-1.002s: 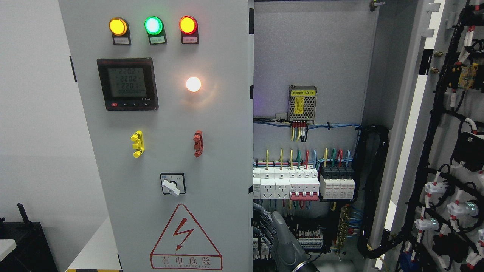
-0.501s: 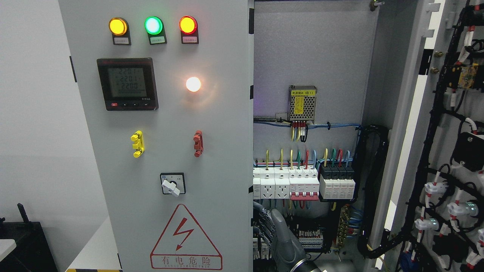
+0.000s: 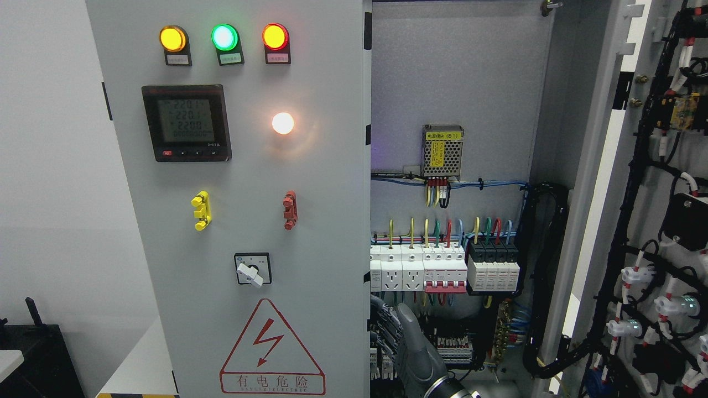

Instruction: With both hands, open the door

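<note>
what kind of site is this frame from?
Likely an industrial electrical room or test lab: an open power cabinet, lit indicator lamps and a panel meter on its left door, breakers inside.

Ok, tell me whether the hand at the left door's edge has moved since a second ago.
Barely: the hand stays at the left door edge below the white sockets, while its wrist has edged in from the bottom right.

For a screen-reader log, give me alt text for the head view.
The right hand grips the free edge of the closed left door, while the right door stands wide open. Between them, the breakers and wiring show.
</note>
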Tool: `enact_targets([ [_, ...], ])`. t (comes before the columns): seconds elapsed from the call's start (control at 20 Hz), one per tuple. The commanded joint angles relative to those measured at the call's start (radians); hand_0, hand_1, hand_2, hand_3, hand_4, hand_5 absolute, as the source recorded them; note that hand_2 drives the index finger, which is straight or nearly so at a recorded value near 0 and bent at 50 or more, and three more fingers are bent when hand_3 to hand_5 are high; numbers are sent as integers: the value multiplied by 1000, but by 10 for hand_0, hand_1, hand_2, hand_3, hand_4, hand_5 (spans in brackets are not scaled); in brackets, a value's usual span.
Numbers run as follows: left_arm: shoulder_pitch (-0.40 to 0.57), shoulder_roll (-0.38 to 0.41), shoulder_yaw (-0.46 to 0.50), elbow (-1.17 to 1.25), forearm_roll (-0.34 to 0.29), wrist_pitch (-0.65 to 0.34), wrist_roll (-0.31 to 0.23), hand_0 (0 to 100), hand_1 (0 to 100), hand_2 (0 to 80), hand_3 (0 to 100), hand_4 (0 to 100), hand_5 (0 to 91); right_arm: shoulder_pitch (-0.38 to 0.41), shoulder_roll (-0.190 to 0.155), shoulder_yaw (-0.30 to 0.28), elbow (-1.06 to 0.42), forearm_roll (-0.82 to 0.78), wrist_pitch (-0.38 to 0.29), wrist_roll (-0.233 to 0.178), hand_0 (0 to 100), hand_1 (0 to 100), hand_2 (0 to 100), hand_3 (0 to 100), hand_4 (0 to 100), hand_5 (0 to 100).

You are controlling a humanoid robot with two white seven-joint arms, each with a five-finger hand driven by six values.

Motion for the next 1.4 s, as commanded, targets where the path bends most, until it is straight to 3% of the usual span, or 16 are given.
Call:
enact_targets([
  [0.0,0,0,0,0,0,1,0,0,0,0,0,33,0,-5,-11,-1,3,-11,0,19,0,0,0,0,0,0],
  [0.95,0,0,0,0,0,1,0,0,0,0,0,33,0,-31,-25,-1,47,-40,3,45,0,0,0,0,0,0],
  [1.1,0,0,0,0,0,1,0,0,0,0,0,33,0,-33,-25,-2,49,-40,17,77,0,0,0,0,0,0],
  [1.35,0,0,0,0,0,1,0,0,0,0,0,33,0,-36,-25,-2,58,-41,17,79,0,0,0,0,0,0],
])
